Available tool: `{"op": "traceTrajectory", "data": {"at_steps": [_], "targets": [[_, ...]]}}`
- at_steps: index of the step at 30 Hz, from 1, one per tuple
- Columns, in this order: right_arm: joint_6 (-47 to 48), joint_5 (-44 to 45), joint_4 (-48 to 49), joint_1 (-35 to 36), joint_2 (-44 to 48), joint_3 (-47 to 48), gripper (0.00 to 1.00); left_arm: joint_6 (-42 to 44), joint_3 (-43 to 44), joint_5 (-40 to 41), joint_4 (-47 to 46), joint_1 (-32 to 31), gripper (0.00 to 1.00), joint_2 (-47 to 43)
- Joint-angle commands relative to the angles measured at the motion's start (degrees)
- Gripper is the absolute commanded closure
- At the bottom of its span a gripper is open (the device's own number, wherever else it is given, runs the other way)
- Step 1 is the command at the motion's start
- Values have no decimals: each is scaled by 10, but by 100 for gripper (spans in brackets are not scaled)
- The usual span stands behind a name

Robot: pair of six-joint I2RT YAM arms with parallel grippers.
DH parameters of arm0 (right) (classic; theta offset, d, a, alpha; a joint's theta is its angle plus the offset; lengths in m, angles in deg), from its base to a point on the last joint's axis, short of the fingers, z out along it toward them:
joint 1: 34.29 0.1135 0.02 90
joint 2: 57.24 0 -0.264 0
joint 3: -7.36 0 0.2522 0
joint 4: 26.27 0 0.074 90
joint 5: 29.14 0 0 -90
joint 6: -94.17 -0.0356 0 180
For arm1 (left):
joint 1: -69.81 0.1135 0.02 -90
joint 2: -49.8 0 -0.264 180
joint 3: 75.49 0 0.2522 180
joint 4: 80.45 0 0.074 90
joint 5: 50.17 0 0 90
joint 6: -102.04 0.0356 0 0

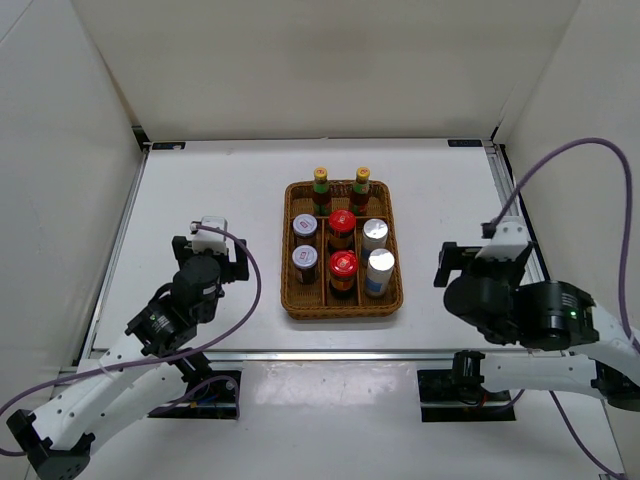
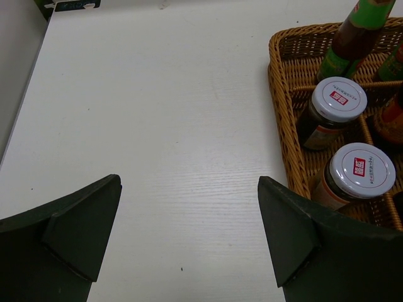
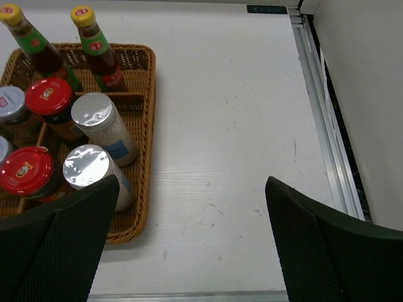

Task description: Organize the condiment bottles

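White table (image 1: 220, 190) with bottles (image 1: 341, 225); pale walls (image 1: 320, 60)

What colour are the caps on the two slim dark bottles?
Yellow caps, clearest in the right wrist view.

From high above and behind the two arms (image 1: 180, 300), looking steeply down and forward over the whole white surface (image 1: 210, 200); far enough back to take in both arms along the bottom of the frame and the wicker tray (image 1: 286, 250) at centre. From the left wrist, close and low, facing forward past the left hand (image 2: 189, 182) at the lower corners; only the tray's left edge, at the right of the frame, with the white-lidded jars (image 2: 340, 99). From the right wrist, likewise close, past the right hand (image 3: 192, 182); tray in the upper left, silver-capped bottles (image 3: 94, 113) nearest. Shared by all three: the tray; by both wrist views, its back row of slim bottles (image 3: 101, 56).
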Motion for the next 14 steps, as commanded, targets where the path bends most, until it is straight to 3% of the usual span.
{"op": "traceTrajectory", "data": {"at_steps": [1, 14], "targets": [[-29, 29, -138, 3, 23, 24, 0, -4, -2, 9, -18, -2, 0, -1], [-24, 29, -138, 3, -39, 24, 0, -4, -17, 9, -41, -2, 0, -1]]}}
